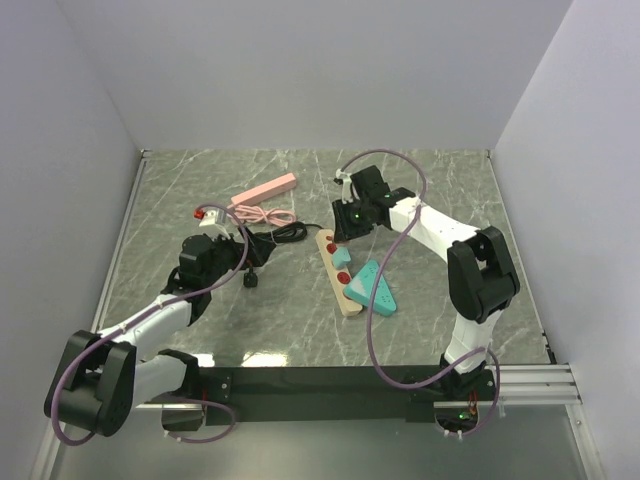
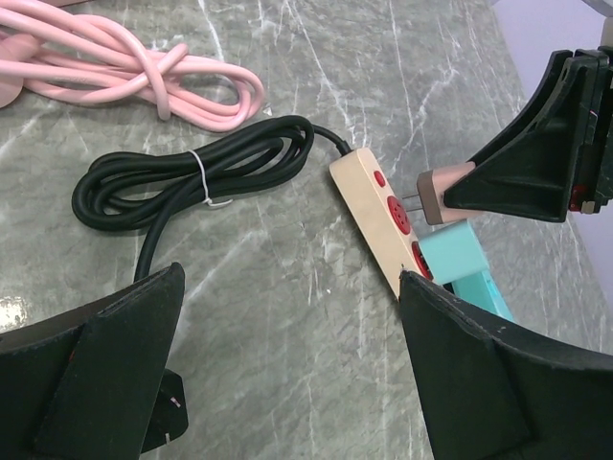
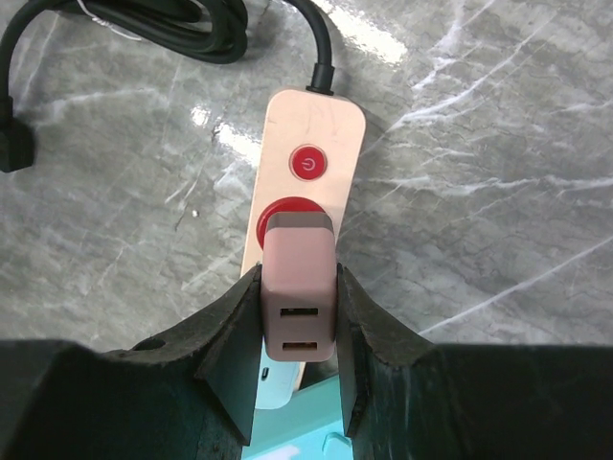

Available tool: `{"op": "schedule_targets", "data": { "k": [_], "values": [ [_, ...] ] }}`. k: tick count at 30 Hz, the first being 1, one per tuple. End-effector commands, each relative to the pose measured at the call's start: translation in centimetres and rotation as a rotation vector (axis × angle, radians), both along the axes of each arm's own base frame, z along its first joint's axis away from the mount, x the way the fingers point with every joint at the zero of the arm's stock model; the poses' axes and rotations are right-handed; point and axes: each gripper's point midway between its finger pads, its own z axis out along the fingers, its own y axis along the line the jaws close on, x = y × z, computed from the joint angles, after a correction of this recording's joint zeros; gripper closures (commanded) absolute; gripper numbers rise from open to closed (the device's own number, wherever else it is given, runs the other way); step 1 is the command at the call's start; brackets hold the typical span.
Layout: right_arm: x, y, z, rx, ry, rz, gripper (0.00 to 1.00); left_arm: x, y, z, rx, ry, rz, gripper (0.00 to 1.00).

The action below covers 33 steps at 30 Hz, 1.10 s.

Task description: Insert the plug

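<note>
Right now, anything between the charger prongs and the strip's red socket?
Nothing visible. The pink charger points its prongs at the red socket across a bare gap; the teal adapter sits farther along the strip, aside.

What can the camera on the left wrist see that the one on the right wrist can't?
Only the left wrist view shows the pink cable, the whole coiled black cable, and the metal prongs bare between the charger and the power strip. Only the right wrist view shows the two USB ports on the charger's back. Both show the charger pinched in the right gripper, at the power strip.
</note>
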Motion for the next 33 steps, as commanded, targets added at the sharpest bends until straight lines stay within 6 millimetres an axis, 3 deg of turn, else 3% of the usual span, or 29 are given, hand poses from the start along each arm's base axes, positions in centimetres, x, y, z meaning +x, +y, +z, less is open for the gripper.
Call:
{"op": "schedule_targets", "data": {
  "k": [1,7,13,33],
  "values": [
    [0.3,1.0,1.7,0.021,-0.022,0.045,1.0,0.4,-0.2,1.5,-0.003,-0.07,-0.023,0.01],
    [0.2,2.2,1.9,0.029,0.012,0.087,1.0,0.2,-0.4,1.3,-0.007,-0.069,-0.039,0.01],
    [-0.1,2.8,0.6,-0.042,0.056,0.084,1.0,0.0,-0.5,1.6,-0.015,-0.077,-0.049,0.01],
    [-0.7,0.4,0.1,-0.157,0.065,0.02,1.0,-0.6,-0.8,1.7,-0.028,-0.083,-0.07,0.01]
  ]
}}
